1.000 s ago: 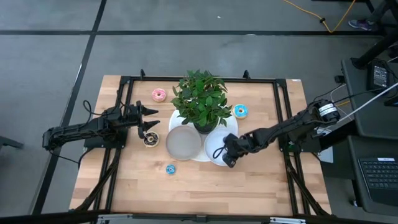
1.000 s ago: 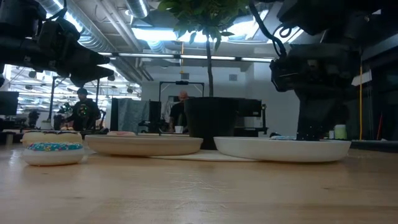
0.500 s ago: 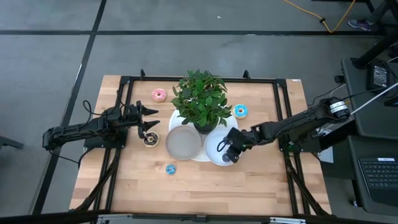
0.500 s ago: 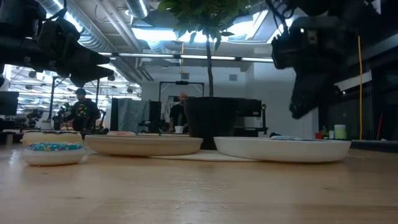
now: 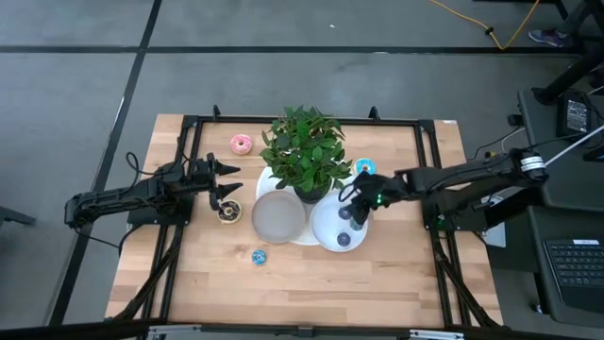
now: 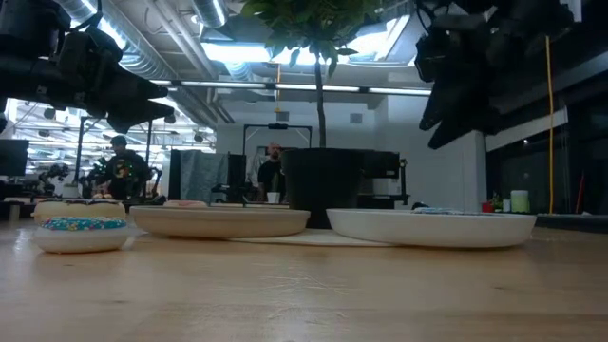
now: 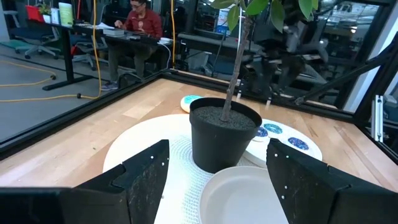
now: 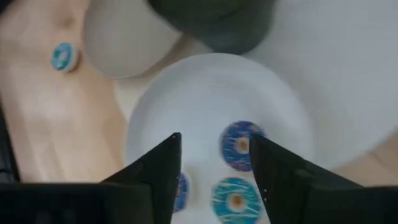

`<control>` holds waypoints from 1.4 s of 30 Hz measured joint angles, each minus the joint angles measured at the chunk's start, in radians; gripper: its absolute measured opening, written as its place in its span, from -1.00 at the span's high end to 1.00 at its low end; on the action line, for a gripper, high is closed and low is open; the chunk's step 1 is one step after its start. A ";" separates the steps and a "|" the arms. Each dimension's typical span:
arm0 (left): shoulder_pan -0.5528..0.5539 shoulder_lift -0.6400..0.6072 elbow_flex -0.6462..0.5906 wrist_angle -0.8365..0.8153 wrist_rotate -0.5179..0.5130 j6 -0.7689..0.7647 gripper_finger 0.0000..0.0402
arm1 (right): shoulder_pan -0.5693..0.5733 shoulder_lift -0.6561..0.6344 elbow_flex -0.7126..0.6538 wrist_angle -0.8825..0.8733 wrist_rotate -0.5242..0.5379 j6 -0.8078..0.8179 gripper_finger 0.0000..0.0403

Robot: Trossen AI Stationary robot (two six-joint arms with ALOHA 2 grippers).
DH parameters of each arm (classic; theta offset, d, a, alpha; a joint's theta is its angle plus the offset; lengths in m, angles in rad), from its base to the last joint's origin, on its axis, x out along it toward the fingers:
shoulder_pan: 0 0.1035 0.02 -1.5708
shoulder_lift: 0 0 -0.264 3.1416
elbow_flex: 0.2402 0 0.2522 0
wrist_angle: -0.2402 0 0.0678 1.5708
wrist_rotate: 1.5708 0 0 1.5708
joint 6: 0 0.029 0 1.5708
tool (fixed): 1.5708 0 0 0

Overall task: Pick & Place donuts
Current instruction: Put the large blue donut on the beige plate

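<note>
Blue-iced donuts (image 8: 241,145) with pale streaks on white plate (image 8: 186,118) by black pot (image 7: 222,132), green plant (image 5: 304,148), pink donut (image 5: 241,144) left of it.

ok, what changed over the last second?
The right tool rose off the white plate and drew back toward the plant pot, its jaws opening. A blue donut now shows on that plate where the tool had been, seemingly just released. The left tool stayed open near the donut by the grey plate; the pink donut and the other donuts did not move.
</note>
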 joint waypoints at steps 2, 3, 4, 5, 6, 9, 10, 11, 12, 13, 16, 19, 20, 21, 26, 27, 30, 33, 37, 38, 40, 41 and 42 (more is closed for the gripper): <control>0.000 0.000 0.000 0.000 0.000 0.000 -0.30 | -0.038 -0.022 0.000 -0.028 0.000 0.001 0.00; 0.000 0.000 0.000 0.000 0.000 0.000 -0.30 | -0.058 -0.032 0.000 -0.039 0.000 0.002 -0.01; 0.000 0.000 0.000 0.000 0.000 0.000 -0.30 | -0.076 -0.042 0.000 -0.044 0.000 0.002 -0.01; 0.000 0.000 0.000 0.000 0.000 0.000 -0.30 | -0.094 -0.050 0.000 -0.049 -0.004 0.003 -0.02; 0.000 0.000 0.000 0.000 0.000 0.000 -0.30 | -0.113 -0.060 0.000 -0.056 -0.015 0.004 -0.02; 0.000 0.000 0.000 0.000 0.000 0.000 -0.30 | -0.171 -0.079 0.000 -0.060 -0.036 0.003 -0.02; 0.000 0.000 0.000 0.000 0.000 0.000 -0.30 | -0.192 -0.085 0.000 -0.065 -0.036 0.003 -0.02; 0.000 0.000 0.000 0.000 0.000 0.000 -0.30 | -0.212 -0.089 0.000 -0.067 -0.036 0.003 -0.02; 0.000 0.000 0.000 0.000 0.000 0.000 -0.30 | -0.231 -0.091 0.000 -0.067 -0.036 0.003 -0.02; 0.000 0.000 0.000 0.000 0.000 0.000 -0.30 | -0.251 -0.092 0.000 -0.071 -0.036 0.003 -0.02; 0.000 0.000 0.000 0.000 0.000 0.000 -0.30 | -0.311 -0.092 0.000 -0.087 -0.039 0.003 -0.02; 0.000 0.000 0.000 0.000 0.000 0.000 -0.30 | -0.372 -0.092 0.000 -0.110 -0.038 0.004 -0.02; 0.000 0.000 0.000 0.000 0.000 0.000 -0.30 | -0.391 -0.092 0.000 -0.112 -0.038 0.003 -0.02; 0.000 0.000 0.000 0.000 0.000 0.000 -0.30 | -0.408 -0.092 0.000 -0.115 -0.038 0.003 -0.02; 0.000 0.000 0.000 0.000 0.000 0.000 -0.30 | -0.479 -0.092 0.000 -0.123 -0.041 0.004 -0.02; 0.000 0.000 0.000 0.000 0.000 0.000 -0.30 | -0.493 -0.092 0.000 -0.123 -0.046 0.005 -0.02; 0.000 0.000 0.000 0.000 0.000 0.000 -0.30 | -0.525 -0.092 0.000 -0.123 -0.055 0.005 -0.02; 0.000 0.000 0.000 0.000 0.000 0.000 -0.29 | -0.550 -0.092 0.000 -0.123 -0.086 0.004 -0.02; 0.000 0.000 0.000 0.000 0.000 0.000 -0.30 | -0.574 -0.092 0.000 -0.123 -0.120 0.006 -0.02; 0.000 0.000 0.000 0.000 0.000 0.000 -0.30 | -0.579 -0.092 0.000 -0.122 -0.132 0.006 -0.02; 0.000 0.000 0.000 0.000 0.000 0.000 -0.30 | -0.587 -0.092 0.000 -0.123 -0.134 0.006 -0.03; 0.000 0.000 0.000 0.000 0.000 0.000 -0.30 | -0.591 -0.092 0.000 -0.123 -0.135 0.006 -0.04; 0.000 0.000 0.000 0.000 0.000 0.000 -0.30 | -0.595 -0.092 0.003 -0.126 -0.136 0.006 -0.06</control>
